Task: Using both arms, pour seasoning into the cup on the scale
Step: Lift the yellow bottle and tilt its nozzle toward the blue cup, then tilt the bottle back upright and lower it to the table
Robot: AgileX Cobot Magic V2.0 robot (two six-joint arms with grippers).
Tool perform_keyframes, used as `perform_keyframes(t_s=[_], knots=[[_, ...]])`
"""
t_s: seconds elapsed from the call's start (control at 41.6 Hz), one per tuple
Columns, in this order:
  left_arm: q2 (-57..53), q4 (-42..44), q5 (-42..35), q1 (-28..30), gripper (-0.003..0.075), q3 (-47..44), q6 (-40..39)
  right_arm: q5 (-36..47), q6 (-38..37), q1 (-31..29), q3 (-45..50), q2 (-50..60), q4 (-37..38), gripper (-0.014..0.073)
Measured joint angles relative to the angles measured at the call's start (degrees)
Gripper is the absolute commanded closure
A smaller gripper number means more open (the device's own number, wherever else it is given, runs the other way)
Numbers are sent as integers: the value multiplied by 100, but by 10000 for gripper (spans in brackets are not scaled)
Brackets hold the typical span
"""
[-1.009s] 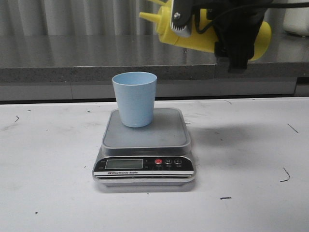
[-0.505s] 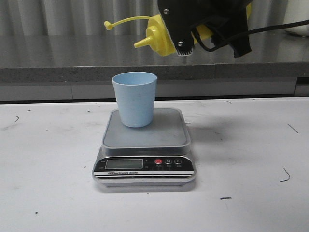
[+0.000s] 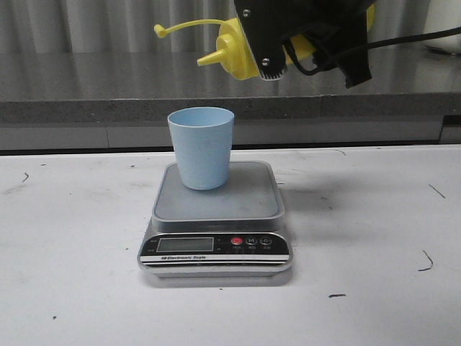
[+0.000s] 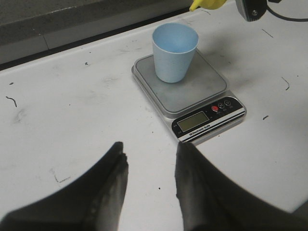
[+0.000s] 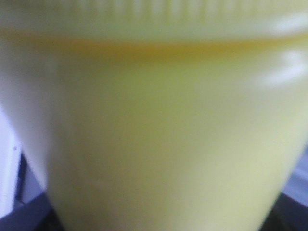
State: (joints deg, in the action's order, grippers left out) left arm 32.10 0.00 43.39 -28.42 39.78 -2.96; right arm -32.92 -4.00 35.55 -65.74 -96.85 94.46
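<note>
Overhead, the bottle lies tilted in the right pincer, which is clamped on its body, long axis running across the view, nozzle pointing left and stopping above the middle of the cup. That cup stands upright on the scale, mid-tabletop. The nozzle is already over the cup and tipped down to pour. The left pincer, fingers apart and empty, hovers high, well short of the scale.

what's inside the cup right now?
Nothing visible. The left wrist view looks down into the cup on the scale: bare pale blue inner wall, but the bottom is hidden by the near rim. The front view shows only its outside.
</note>
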Motion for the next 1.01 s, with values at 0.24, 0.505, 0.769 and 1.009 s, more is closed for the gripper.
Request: perform_keyframes(t_s=[0.24,0.505,0.769,1.009], knots=[[0,0,0,0,479,0,0,-86,-1289,-143,0,0,-1585,193],[0,0,0,0,479,0,0,-136,-2319,-663,0,0,-3211,193],[0,0,0,0,479,0,0,589,-2434,-1478,270,223,-4988,193],[0,0,0,0,479,0,0,2516,-2766,-2277,1422,629,-5525,193]])
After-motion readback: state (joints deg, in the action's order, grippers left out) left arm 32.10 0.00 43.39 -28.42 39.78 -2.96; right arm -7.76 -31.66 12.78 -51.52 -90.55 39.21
